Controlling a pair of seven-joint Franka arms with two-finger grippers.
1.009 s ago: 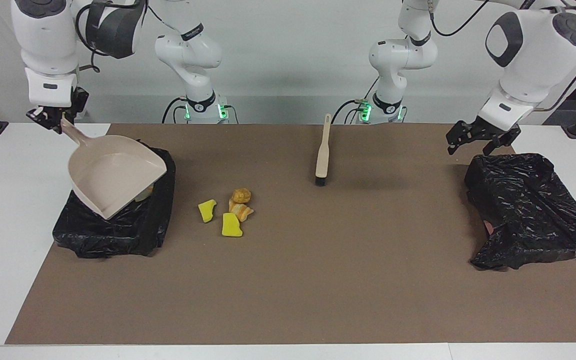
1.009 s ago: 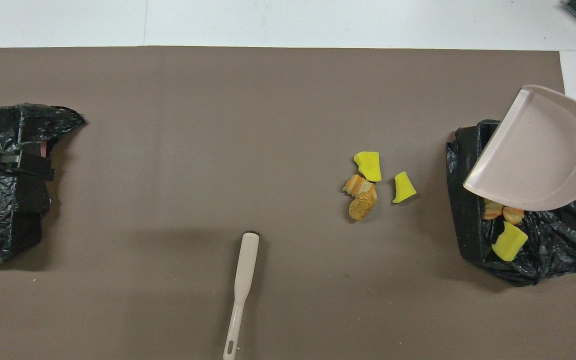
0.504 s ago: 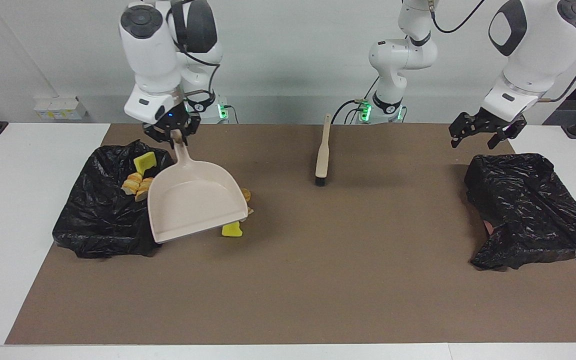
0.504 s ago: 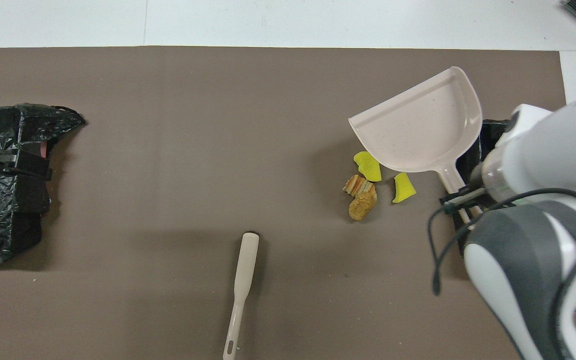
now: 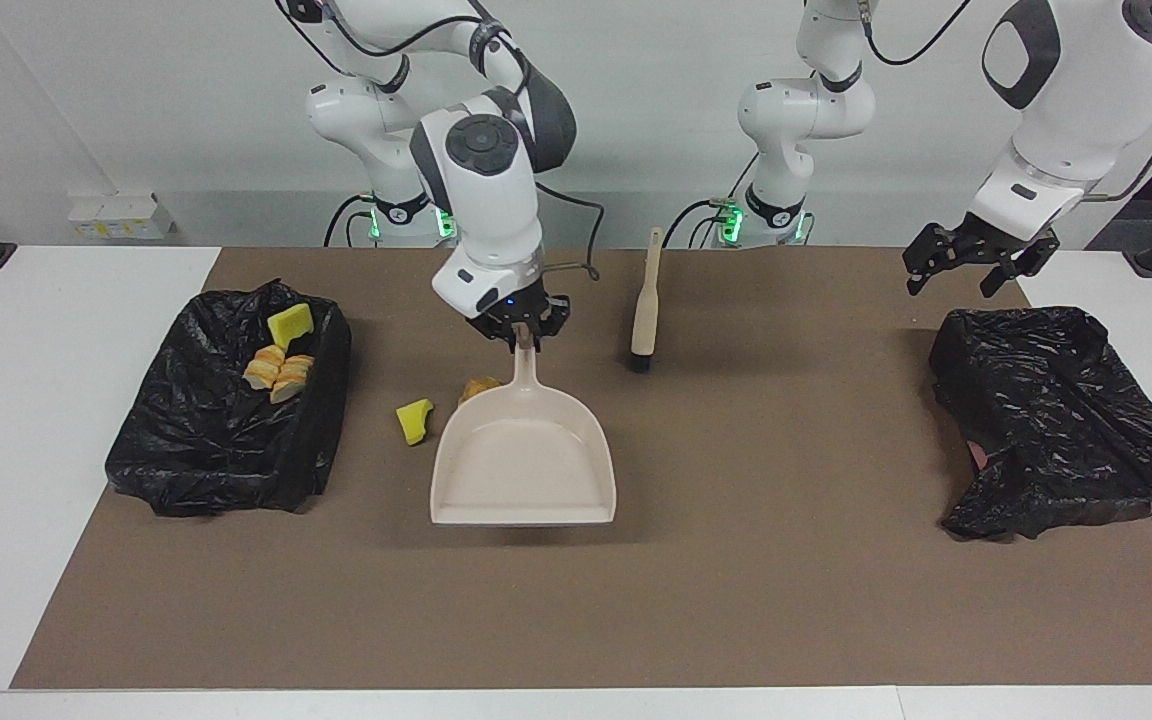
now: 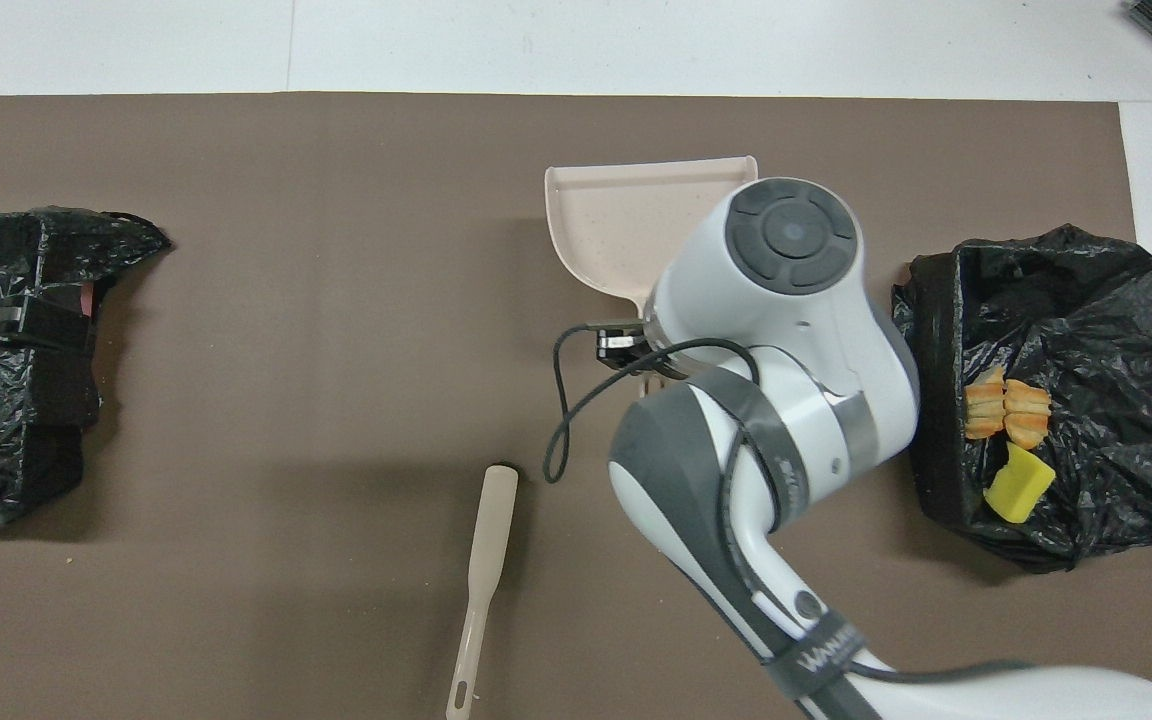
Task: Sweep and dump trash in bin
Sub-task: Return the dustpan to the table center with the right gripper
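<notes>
The right end effector (image 5: 524, 337) is clenched on the handle of the dustpan (image 5: 524, 462), which hangs over the middle of the brown mat (image 5: 736, 600), its mouth turned away from the robots and its pan empty. Some trash already lies in the black bin bag (image 5: 206, 450) at the right arm's end of the table (image 5: 36, 450) — bread lumps (image 5: 278, 370) and a yellow sponge piece (image 5: 290, 324). More is loose on the mat: a yellow sponge chunk (image 5: 414, 420) between the bag and the dustpan, and a tan lump (image 5: 481, 386) peeking out just beside the dustpan's handle; anything else under the pan is hidden. The left end effector (image 5: 976, 262) hangs released above the mat's corner near a second black bag (image 5: 1056, 420), well apart from the brush (image 5: 645, 312) that lies near the robots' edge of the mat. The step in hand looks like setting the dustpan down for another sweep. To do it well, the pan should land with its lip flat on the mat and its mouth facing the loose pieces — not on top of them — leaving room for the left arm to fetch the brush and push the trash in.
</notes>
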